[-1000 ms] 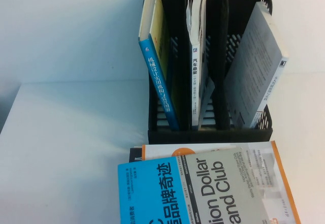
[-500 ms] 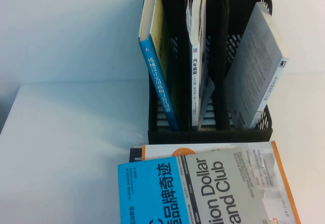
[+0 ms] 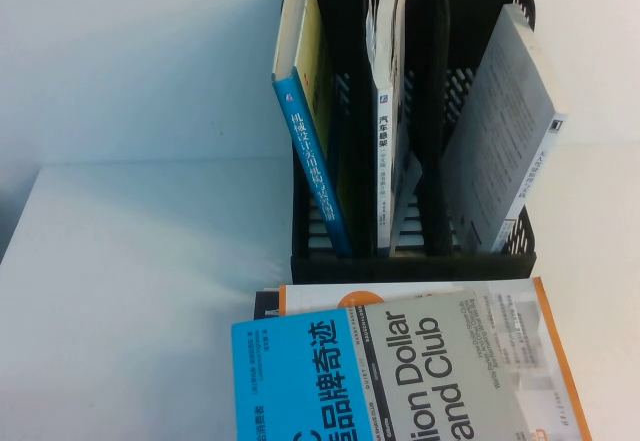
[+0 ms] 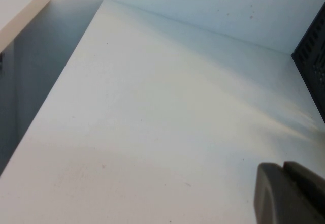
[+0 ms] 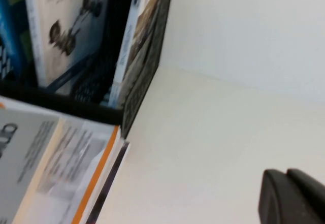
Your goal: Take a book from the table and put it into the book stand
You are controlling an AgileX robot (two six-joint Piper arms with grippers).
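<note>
The black book stand (image 3: 410, 261) stands at the back of the white table (image 3: 130, 291). The thick white book with the pale grey back cover (image 3: 505, 131) leans in its right slot; it also shows in the right wrist view (image 5: 133, 46), with a dark photo on its front. Neither gripper shows in the high view. My left gripper (image 4: 287, 193) is shut and empty over bare table, left of the stand (image 4: 312, 56). My right gripper (image 5: 289, 196) is shut and empty over bare table, right of the stand (image 5: 147, 66).
A blue-spined book (image 3: 310, 141) fills the left slot and a white car-chassis book (image 3: 387, 111) the middle one. The blue-and-grey "Dollar Club" book (image 3: 400, 381) lies on an orange-edged book (image 3: 545, 331) in front of the stand. The wall is behind.
</note>
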